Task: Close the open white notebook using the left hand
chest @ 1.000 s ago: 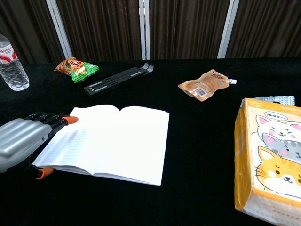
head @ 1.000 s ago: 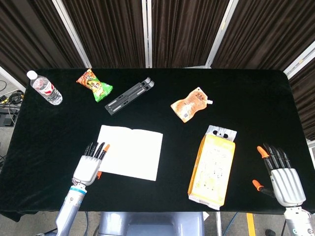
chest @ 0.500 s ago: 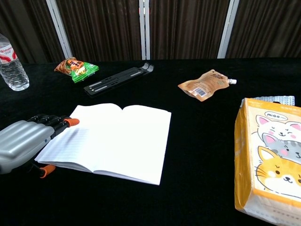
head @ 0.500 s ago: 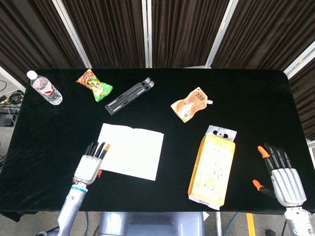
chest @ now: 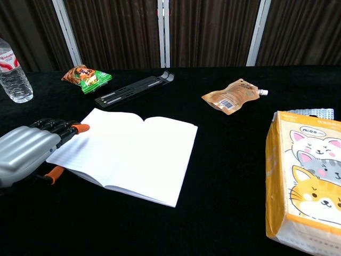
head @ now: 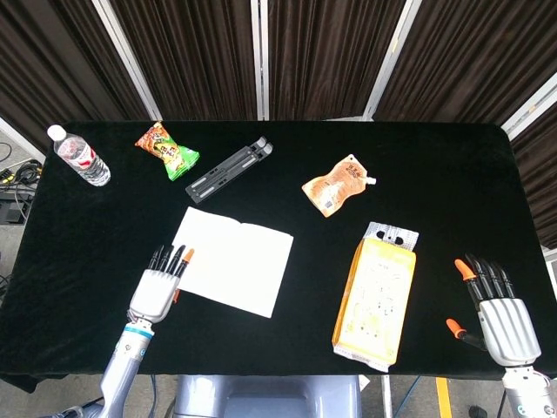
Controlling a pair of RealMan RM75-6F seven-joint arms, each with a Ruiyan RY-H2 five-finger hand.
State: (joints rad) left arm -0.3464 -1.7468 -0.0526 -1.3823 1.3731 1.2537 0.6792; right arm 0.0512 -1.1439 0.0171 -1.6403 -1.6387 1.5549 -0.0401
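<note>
The white notebook (head: pixel 233 260) (chest: pixel 128 152) lies open and flat on the black table, turned a little askew. My left hand (head: pixel 159 286) (chest: pixel 31 150) lies at its left edge, fingers stretched forward, orange fingertips (chest: pixel 81 128) touching the left page's border. It holds nothing. My right hand (head: pixel 495 312) hovers above the table's near right corner with fingers spread and nothing in it; the chest view does not show it.
A water bottle (head: pixel 80 157) stands far left. A green snack bag (head: pixel 166 150), a black folding stand (head: pixel 229 171) and an orange pouch (head: pixel 338 185) lie behind the notebook. A yellow cat-print bag (head: pixel 377 299) (chest: pixel 306 178) lies to its right.
The notebook has slid away and rotated clockwise, pushed at its left edge. My left hand has moved slightly forward with it. The right hand has not moved.
</note>
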